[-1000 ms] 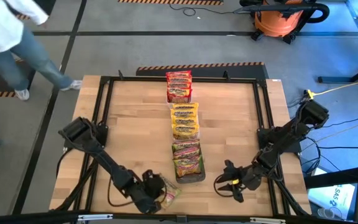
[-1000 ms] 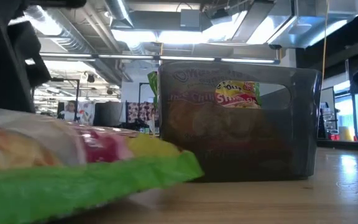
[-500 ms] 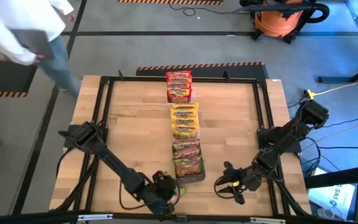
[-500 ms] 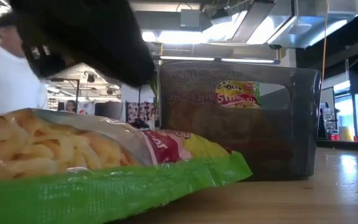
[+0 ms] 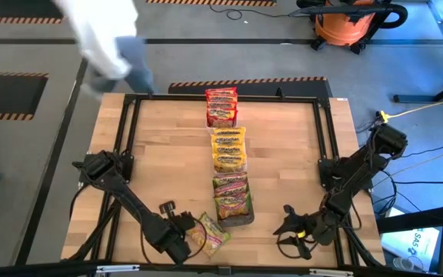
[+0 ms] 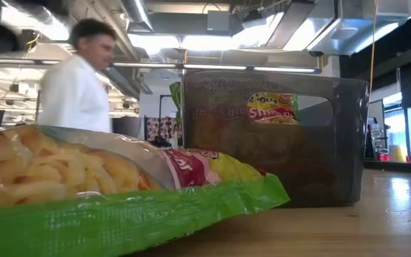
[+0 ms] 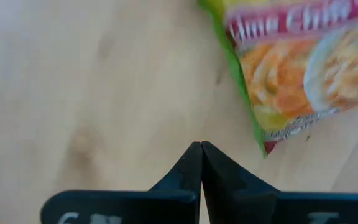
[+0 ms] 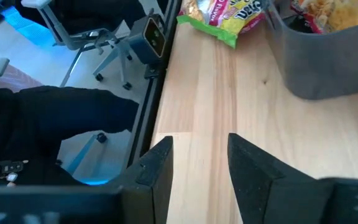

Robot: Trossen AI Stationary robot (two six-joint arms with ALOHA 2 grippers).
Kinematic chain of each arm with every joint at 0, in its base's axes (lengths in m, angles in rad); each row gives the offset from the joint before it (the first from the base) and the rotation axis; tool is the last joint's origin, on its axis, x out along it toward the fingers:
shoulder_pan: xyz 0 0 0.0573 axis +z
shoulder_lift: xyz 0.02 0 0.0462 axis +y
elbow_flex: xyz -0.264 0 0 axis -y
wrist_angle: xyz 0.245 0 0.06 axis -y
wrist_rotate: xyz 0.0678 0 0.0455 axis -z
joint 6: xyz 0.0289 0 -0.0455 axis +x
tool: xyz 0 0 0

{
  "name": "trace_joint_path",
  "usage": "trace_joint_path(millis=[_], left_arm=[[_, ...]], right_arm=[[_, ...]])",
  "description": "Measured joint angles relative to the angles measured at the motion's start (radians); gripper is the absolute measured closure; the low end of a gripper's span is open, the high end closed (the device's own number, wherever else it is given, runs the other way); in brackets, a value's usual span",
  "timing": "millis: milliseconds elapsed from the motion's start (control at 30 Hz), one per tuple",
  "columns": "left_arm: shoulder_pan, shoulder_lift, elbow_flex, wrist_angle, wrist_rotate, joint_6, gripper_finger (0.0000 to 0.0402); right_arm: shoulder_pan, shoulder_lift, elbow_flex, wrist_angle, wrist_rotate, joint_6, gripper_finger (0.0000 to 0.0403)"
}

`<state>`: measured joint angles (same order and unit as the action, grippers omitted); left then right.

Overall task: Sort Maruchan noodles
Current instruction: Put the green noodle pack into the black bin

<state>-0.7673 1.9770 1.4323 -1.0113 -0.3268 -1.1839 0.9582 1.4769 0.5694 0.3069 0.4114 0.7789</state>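
A green-and-pink noodle packet (image 5: pixel 208 235) lies flat on the wood near the table's front edge, left of the dark tray (image 5: pixel 244 220). My left gripper (image 5: pixel 181 240) hangs shut just left of it, pointing steeply down; in the left wrist view its tips (image 7: pixel 201 147) stand clear of the packet (image 7: pixel 297 68). My right gripper (image 5: pixel 285 228) stands open, with nothing between its fingers, right of the dark tray. Down the table's middle, red packets (image 5: pixel 221 108), yellow packets (image 5: pixel 229 148) and green-and-pink packets (image 5: pixel 233 198) sit in three trays.
A black frame (image 5: pixel 129 115) runs round the tabletop. In the low view the loose packet (image 6: pixel 120 185) fills the foreground before the dark tray (image 6: pixel 277 135). A person in white (image 5: pixel 102 35) passes the table's far left corner. Bare wood lies on both sides of the trays.
My left gripper, shut throughout, stood over the loose packet, then rose, tipped more steeply down and drew back toward the table's left. The packet has shifted a little and now lies uncovered. My right gripper has edged toward the right. The person walked along the far left.
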Motion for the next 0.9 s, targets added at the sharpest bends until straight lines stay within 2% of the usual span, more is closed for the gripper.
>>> trace_joint_path(millis=[233,467,633,733,900], left_arm=[[-0.002,0.001,-0.120,0.326,0.031,0.039,0.0402],[-0.002,0.004,-0.124,0.632,-0.011,0.174,0.0402],[0.020,0.067,-0.123,0.822,0.004,0.249,0.0402],[0.032,0.098,-0.124,0.864,0.019,0.251,0.0402],[0.035,0.085,-0.124,0.870,0.004,0.252,0.0401]], right_arm=[[0.065,0.000,0.000,0.000,0.085,0.011,0.0276],[0.062,0.000,0.000,-0.003,0.090,0.011,0.0276],[0.062,0.000,0.000,0.008,0.138,0.046,0.0276],[0.061,0.000,0.000,0.011,0.182,0.120,0.0276],[0.047,0.010,0.000,0.031,0.162,0.332,0.0261]])
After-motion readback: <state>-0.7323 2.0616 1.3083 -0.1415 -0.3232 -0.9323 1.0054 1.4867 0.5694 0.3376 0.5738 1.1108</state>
